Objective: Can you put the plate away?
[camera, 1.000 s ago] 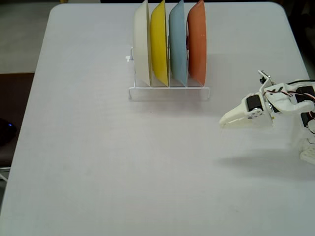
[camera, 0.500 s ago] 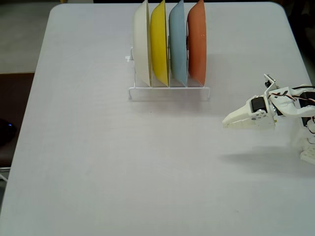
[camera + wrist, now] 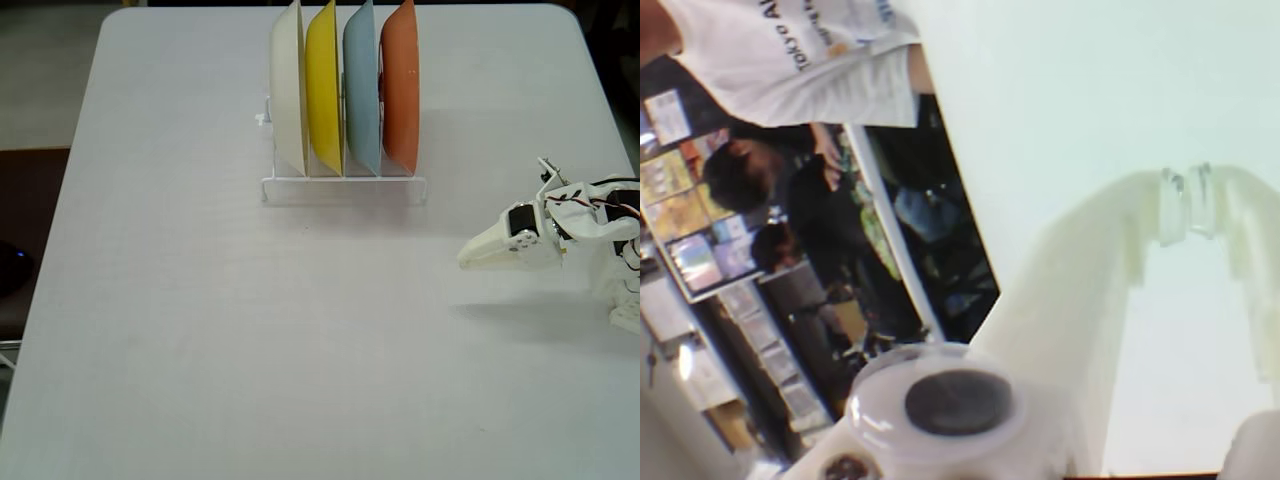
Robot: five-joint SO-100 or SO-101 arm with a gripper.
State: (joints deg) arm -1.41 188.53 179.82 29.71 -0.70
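Observation:
The orange-red plate (image 3: 401, 85) stands on edge in the rightmost slot of the white wire rack (image 3: 344, 186) at the back of the table. My gripper (image 3: 468, 258) hovers low over the right side of the table, well to the right of and in front of the rack, pointing left. In the wrist view its white fingertips (image 3: 1188, 205) meet with nothing between them, so my gripper (image 3: 1187, 206) is shut and empty. The plate is out of the wrist view.
Three more plates stand in the rack: cream (image 3: 289, 88), yellow (image 3: 323, 86) and light blue (image 3: 361, 88). The white table (image 3: 250, 330) spreads wide in front of the rack. A person in a white shirt (image 3: 790, 60) shows beyond the table edge in the wrist view.
My gripper has drawn back to the right and slightly down toward the arm's base. The plates and rack have not moved.

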